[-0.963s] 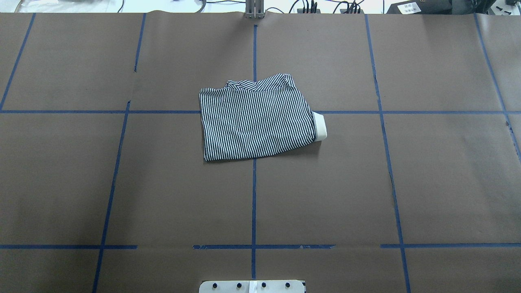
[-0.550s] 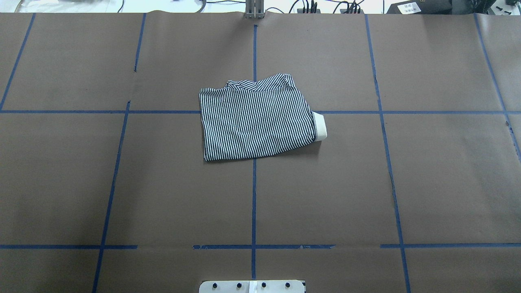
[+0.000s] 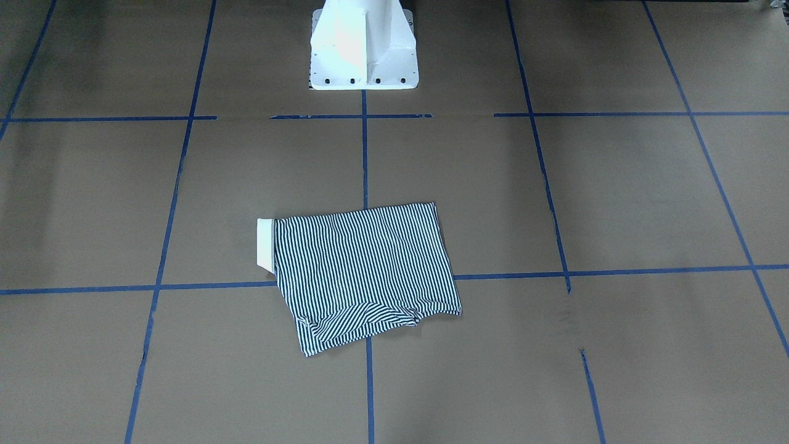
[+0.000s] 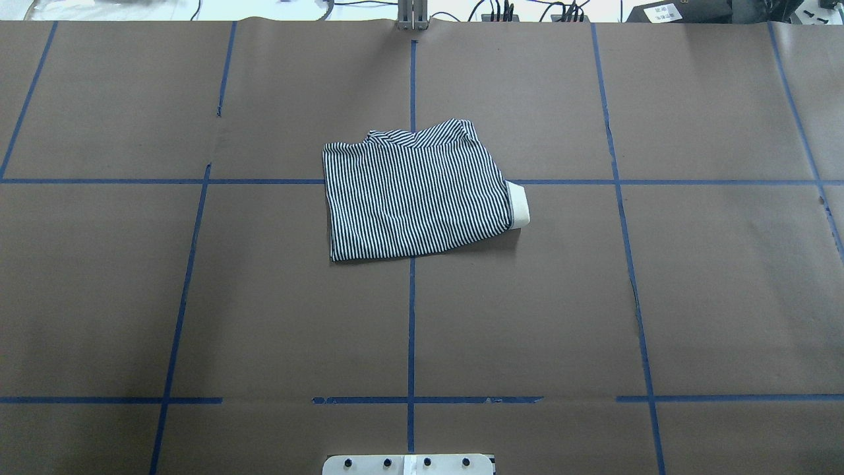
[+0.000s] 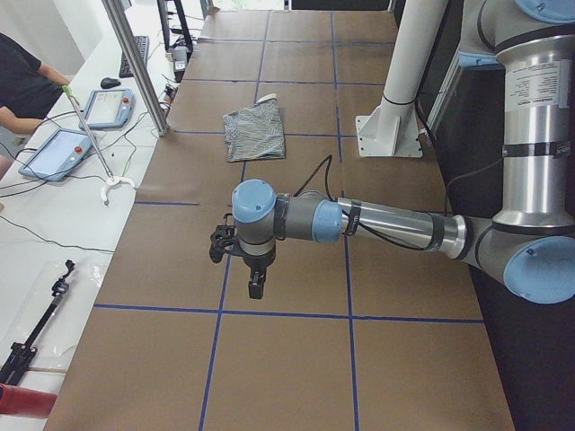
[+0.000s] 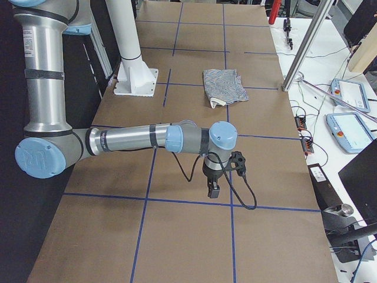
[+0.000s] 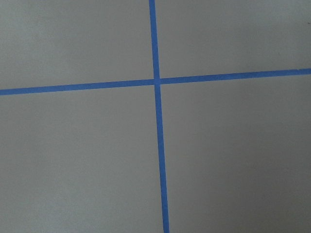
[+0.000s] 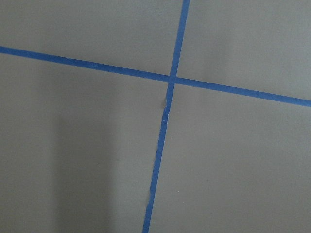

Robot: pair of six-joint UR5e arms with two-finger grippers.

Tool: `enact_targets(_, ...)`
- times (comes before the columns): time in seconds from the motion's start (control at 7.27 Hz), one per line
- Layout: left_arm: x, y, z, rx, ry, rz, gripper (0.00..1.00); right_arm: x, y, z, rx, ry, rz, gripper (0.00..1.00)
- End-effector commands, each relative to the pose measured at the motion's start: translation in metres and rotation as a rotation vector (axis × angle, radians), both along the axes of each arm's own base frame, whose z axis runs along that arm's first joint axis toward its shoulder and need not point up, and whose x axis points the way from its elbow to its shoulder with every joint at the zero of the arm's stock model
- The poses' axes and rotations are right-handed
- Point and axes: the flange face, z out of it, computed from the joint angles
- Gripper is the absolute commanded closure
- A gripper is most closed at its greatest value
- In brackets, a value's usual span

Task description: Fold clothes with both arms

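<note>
The striped shirt [image 4: 418, 194] lies folded into a compact rectangle at the middle of the table, its cream collar [image 4: 519, 206] sticking out on one side. The same shirt [image 3: 363, 271] shows in the front view, the shirt [image 5: 253, 131] in the left view and the shirt [image 6: 224, 85] in the right view. My left gripper [image 5: 256, 285] hangs over bare table far from the shirt at the left end. My right gripper [image 6: 212, 189] hangs likewise at the right end. Each shows only in a side view, so I cannot tell whether either is open or shut.
Brown paper with blue tape lines [image 4: 411, 316] covers the table. The white pedestal base [image 3: 363, 49] stands at the robot's edge. A metal post [image 4: 412, 14] rises at the far edge. Tablets [image 5: 108, 108], cables and a person's arm [image 5: 27, 85] are on the side bench.
</note>
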Motion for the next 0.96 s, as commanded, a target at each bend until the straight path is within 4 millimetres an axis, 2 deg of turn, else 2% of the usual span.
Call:
enact_targets(0.0,0.0003,0.0000,-0.0003,0.000,0.005,0.000,0.00,0.0000,-0.0002,-0.0003,0.001,0.000,0.000,0.00)
enact_targets(0.83,0.0015,0.0002,-0.0007,-0.002,0.021,0.002,0.00,0.0007,-0.0002,-0.0011,0.002,0.000,0.001,0.00)
